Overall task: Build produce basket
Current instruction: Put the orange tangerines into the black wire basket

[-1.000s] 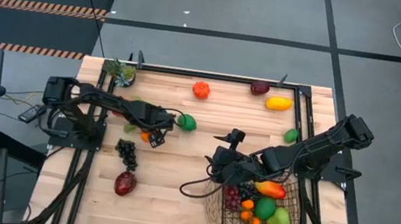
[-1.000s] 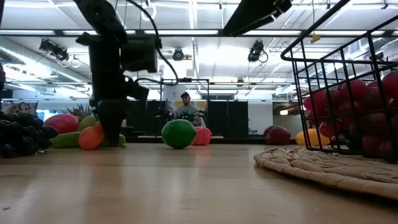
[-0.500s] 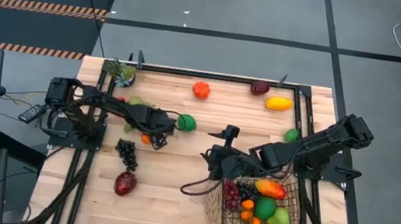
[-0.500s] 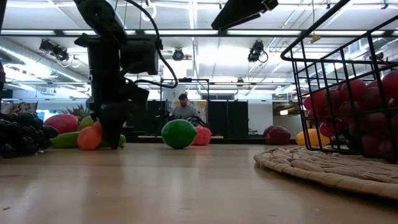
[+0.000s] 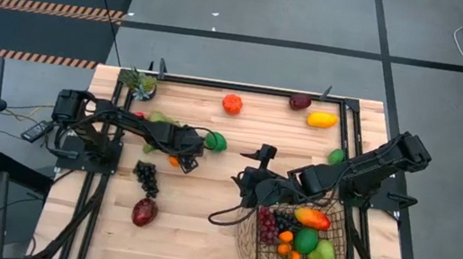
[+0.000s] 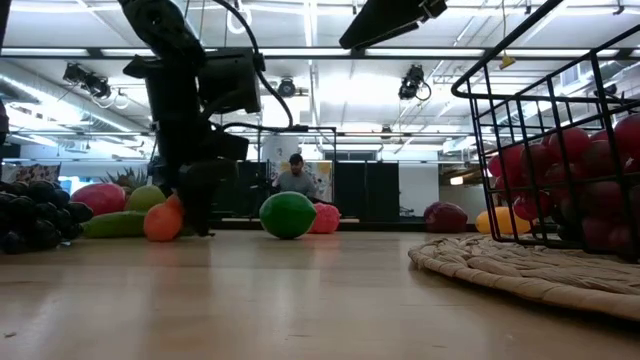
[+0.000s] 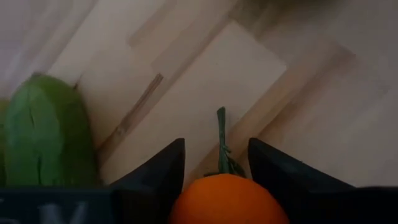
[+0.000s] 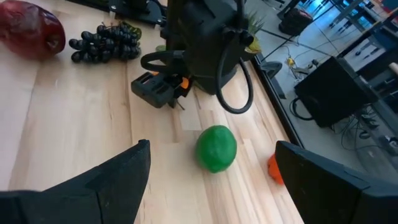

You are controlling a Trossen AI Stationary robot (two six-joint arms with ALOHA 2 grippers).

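On the left half of the bench (image 5: 200, 225), a small orange fruit (image 7: 227, 200) sits between the two fingers of the left tool (image 5: 183, 161), which are set either side of it and closing, so that it can be carried to the basket (image 5: 327, 258). Its green stem points forward, away from the tool. The right tool (image 5: 246, 184) hangs open beside the basket, out of the way.

1. You have bare counter (image 5: 202, 212) between both arms.
2. Your left claw (image 5: 180, 160) is hemmed by the green fruit (image 5: 216, 141) and grape bunch (image 5: 146, 177).
3. The basket (image 5: 340, 231) fills the right corner.
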